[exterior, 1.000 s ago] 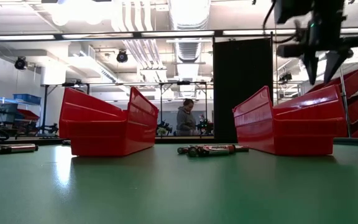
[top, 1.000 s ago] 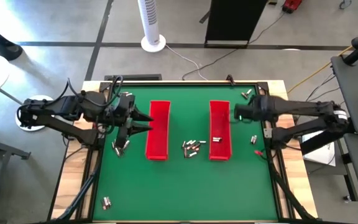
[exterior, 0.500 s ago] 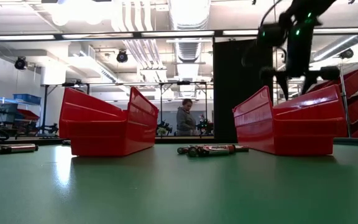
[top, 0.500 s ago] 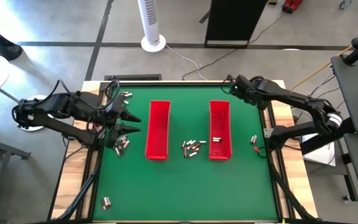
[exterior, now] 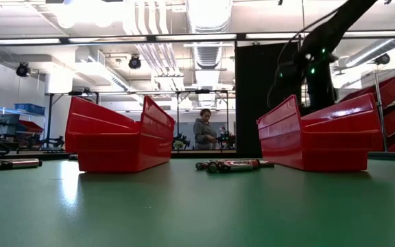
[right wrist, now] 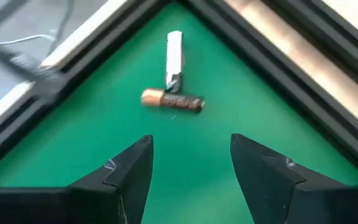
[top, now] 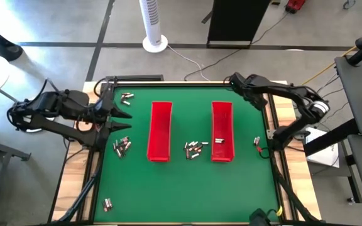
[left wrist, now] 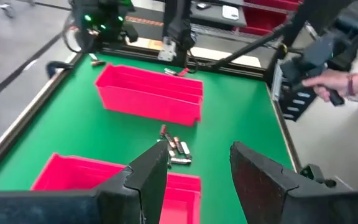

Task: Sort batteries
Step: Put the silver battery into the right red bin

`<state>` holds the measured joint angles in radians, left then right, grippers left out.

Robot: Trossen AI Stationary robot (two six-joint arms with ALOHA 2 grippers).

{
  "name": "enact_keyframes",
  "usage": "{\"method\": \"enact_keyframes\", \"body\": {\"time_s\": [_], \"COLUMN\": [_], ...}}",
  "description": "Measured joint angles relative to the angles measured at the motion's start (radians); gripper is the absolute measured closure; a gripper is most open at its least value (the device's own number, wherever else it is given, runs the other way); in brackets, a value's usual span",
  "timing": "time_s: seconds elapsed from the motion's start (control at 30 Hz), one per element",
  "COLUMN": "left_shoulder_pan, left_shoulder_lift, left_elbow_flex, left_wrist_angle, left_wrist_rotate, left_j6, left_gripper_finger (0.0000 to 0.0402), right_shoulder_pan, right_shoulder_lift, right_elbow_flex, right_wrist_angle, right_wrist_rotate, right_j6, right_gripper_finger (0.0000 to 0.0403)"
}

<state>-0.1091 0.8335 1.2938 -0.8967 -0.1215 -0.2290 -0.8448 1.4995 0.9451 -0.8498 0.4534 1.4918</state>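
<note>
Right gripper [right wrist: 188, 171]: fingers apart, empty, aimed at two batteries [right wrist: 173, 99] in the far right corner, probably the next pick; the gripper is visible in the high view too.
Left gripper [left wrist: 197, 177]: open, empty, moving back toward the left edge.
Loose batteries [top: 195, 148]: between the trays [top: 159, 130].

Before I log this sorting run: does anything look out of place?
Batteries lie scattered over the green mat: a loose pile between the red trays, strays near corners. Two sit in the far corner before the open right gripper.
</note>
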Motion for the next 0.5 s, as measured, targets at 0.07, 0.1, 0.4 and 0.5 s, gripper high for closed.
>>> {"method": "enact_keyframes", "body": {"time_s": [0.07, 0.1, 0.4, 0.5], "left_shoulder_pan": [0.034, 0.052, 0.255, 0.34], "left_shoulder_lift": [-0.011, -0.017, -0.018, -0.018], "left_elbow_flex": [0.0, 0.0, 0.0, 0.0], "left_wrist_angle": [-0.012, -0.019, -0.046, -0.048], "left_wrist_rotate": [-0.001, -0.002, 0.043, 0.103], "left_j6": [0.005, 0.008, 0.033, 0.058], "left_gripper_finger": [0.0246, 0.0246, 0.0246, 0.0246], "right_shoulder_pan": [-0.016, -0.019, -0.082, -0.11], "right_shoulder_lift": [0.032, 0.045, 0.113, 0.125], "right_elbow_flex": [0.0, 0.001, 0.004, 0.001], "right_wrist_angle": [0.005, 0.02, 0.138, 0.15], "right_wrist_rotate": [0.006, 0.016, 0.082, 0.081], "right_j6": [0.004, 0.006, -0.01, -0.003], "right_gripper_finger": [0.0189, 0.0188, 0.0195, 0.0197]}}
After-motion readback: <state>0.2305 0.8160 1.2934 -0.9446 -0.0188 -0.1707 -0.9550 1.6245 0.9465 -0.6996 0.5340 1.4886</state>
